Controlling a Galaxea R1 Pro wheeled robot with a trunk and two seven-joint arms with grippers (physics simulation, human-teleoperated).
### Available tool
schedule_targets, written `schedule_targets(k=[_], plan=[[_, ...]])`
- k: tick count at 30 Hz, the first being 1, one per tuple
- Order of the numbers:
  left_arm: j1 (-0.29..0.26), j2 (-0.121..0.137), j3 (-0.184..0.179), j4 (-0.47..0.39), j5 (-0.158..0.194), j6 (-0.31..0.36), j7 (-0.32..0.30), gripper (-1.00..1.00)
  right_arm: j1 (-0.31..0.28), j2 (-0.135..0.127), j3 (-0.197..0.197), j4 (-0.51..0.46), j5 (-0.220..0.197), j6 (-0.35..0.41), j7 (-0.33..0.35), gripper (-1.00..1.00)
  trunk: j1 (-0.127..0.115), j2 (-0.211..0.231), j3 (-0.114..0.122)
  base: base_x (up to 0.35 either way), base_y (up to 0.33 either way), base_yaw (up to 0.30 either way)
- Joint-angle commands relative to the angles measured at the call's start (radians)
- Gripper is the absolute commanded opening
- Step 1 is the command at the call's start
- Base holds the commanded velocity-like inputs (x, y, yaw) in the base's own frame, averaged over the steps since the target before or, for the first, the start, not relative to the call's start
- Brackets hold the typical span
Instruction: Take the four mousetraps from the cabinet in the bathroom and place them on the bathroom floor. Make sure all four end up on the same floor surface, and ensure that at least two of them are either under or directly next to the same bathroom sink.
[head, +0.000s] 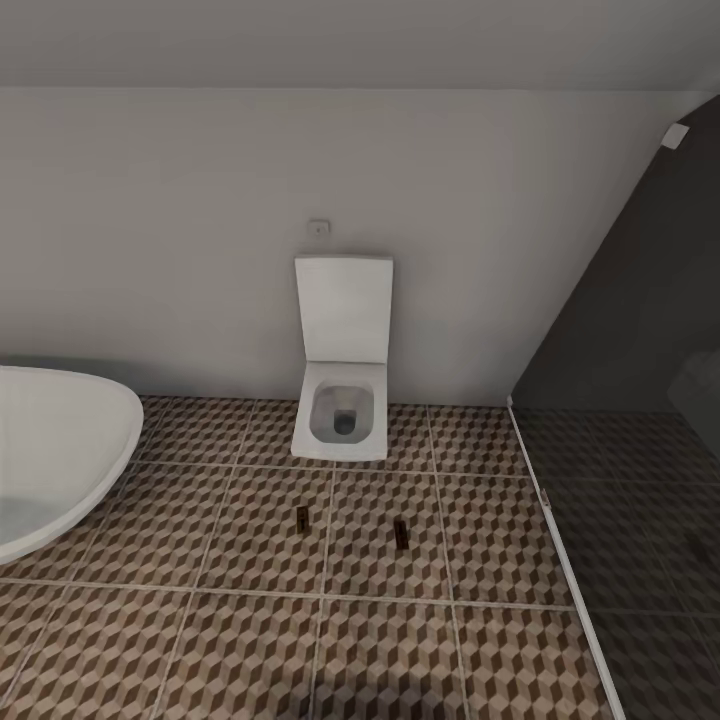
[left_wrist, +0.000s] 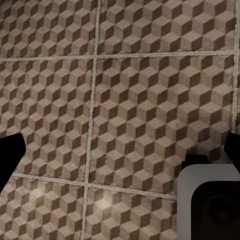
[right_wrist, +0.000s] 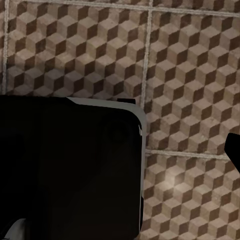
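On the bathroom floor (head: 250, 640), two mousetraps (head: 301, 516) (head: 401, 533), well apart.

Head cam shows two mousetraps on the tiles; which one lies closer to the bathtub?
The left mousetrap, lying ahead of the toilet's left edge, is nearer the bathtub. The other mousetrap lies further right, toward the dark glass panel.

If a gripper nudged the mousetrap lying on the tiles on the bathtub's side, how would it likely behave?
The mousetrap is small and lies flat on the floor, so it would probably slide, not tip or roll. It looks like a stiff little board, likely light. Lying so low, it may be awkward to grasp from above.
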Motion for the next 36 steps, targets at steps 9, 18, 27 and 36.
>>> schedule_targets(k=[9, 18, 27, 36], plan=[[-0.001, 0.000, -0.009, 0.003, 0.003, -0.004, 0.004, 1.00, -0.001, 0.000, 0.003, 0.001, -0.004, -0.003, 0.004, 1.00, 0.000, -0.002, -0.001, 0.000, 0.000, 0.000], [-0.001, 0.000, -0.009, 0.003, 0.003, -0.004, 0.004, 1.00, -0.001, 0.000, 0.003, 0.001, -0.004, -0.003, 0.004, 1.00, 0.000, -0.002, -0.001, 0.000, 0.000, 0.000], [-0.001, -0.001, -0.009, 0.003, 0.003, -0.004, 0.004, 1.00, -0.001, 0.000, 0.003, 0.001, -0.004, -0.003, 0.004, 1.00, 0.000, -0.002, -0.001, 0.000, 0.000, 0.000], [-0.001, 0.000, -0.009, 0.003, 0.003, -0.004, 0.004, 1.00, -0.001, 0.000, 0.003, 0.001, -0.004, -0.003, 0.004, 1.00, 0.000, -0.002, -0.001, 0.000, 0.000, 0.000]])
